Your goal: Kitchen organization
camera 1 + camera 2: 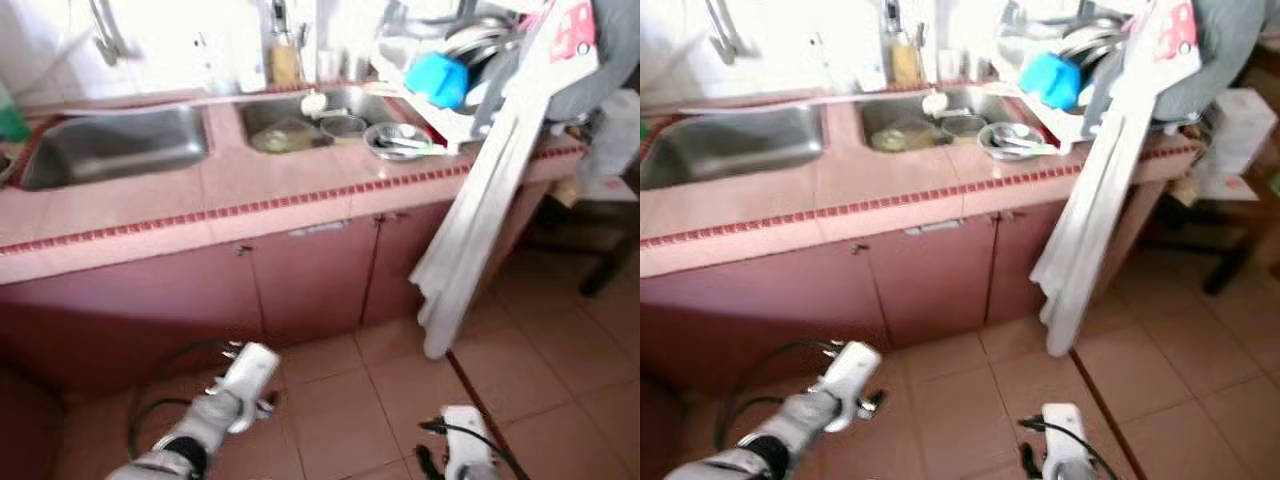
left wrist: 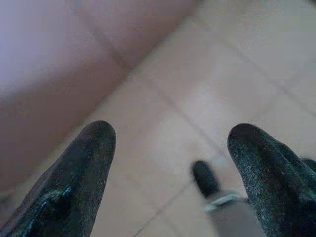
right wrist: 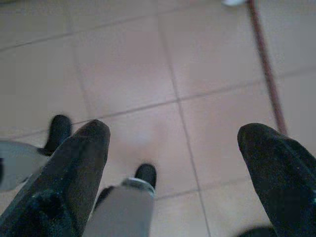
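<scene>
I am hanging my left tool (image 2: 170, 148) and right tool (image 3: 173, 143), fingers apart, over the tiled floor (image 1: 560, 400) before the pink tabletop (image 1: 270, 185) with its double sink (image 1: 115, 145).

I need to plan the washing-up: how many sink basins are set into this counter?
2. One sink basin sits on the counter's left; the other basin, holding dishes, sits to its right beside the dish rack.

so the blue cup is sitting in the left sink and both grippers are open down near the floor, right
Not quite: the blue cup sits on the dish rack at the counter's right end, as the left eye view shows. The left gripper and right gripper are indeed open, but high above the floor.
</scene>
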Motion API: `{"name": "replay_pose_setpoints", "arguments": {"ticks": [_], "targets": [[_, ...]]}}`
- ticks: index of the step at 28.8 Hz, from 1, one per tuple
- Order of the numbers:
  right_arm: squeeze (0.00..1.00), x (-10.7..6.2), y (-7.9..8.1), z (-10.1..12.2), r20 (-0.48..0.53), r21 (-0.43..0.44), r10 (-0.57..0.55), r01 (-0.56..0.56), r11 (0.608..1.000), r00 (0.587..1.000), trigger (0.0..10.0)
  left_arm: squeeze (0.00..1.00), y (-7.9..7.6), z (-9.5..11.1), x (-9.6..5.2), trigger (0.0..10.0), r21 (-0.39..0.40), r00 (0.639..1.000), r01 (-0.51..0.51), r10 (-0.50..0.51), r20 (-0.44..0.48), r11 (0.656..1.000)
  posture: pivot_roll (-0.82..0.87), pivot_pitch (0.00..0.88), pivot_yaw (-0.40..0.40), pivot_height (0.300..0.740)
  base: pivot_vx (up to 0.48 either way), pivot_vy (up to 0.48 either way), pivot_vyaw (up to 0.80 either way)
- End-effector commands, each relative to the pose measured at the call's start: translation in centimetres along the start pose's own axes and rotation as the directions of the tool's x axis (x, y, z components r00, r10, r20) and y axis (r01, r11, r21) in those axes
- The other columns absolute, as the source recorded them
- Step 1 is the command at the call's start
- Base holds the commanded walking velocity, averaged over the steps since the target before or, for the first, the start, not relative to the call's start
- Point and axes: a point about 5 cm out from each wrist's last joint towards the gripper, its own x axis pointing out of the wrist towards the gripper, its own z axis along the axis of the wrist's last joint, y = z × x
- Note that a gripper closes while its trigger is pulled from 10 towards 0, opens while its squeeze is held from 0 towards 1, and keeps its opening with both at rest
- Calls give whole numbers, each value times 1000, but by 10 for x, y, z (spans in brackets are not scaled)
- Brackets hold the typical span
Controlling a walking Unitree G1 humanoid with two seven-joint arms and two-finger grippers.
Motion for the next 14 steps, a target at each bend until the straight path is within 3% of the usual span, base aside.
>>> {"name": "replay_pose_setpoints", "arguments": {"ticks": [1,3,5,8,9,11,12,14], "targets": [[0,-1,-5,-3,-10,-9,-9,9,1000,1000,10000,0,-5,3,1,10000,-6,1000,8,-8,8,1000,1,0,7,740,0,0,800],[0,-1,-6,0,7,-30,-16,16,999,1000,10000,0,-2,10,2,10000,20,999,-15,14,42,1000,2,0,5,740,0,0,800],[0,0,-7,11,72,-13,-18,19,1000,997,10000,0,4,26,2,10000,-17,993,-24,26,116,1000,4,0,5,740,0,0,800],[0,-2,-12,42,266,121,-16,-17,993,964,10000,0,15,66,-1,10000,-163,948,-8,59,312,987,4,0,15,740,0,0,0],[0,-5,-16,52,336,173,-60,0,985,940,10000,0,19,77,-3,10000,-167,927,-13,74,368,986,6,0,18,740,0,0,0],[0,-19,-14,76,494,160,-71,-11,987,866,10000,0,24,90,-8,10000,-261,884,13,111,454,965,-3,0,28,740,0,0,0],[0,-30,-10,87,563,146,-55,-34,989,825,10000,0,26,97,-13,10000,-248,848,19,116,517,969,-6,0,30,740,0,0,0],[0,-48,-8,100,625,171,-54,-69,983,779,10000,0,31,108,-23,10000,-289,788,45,144,598,956,-5,0,29,740,0,0,0]]}}
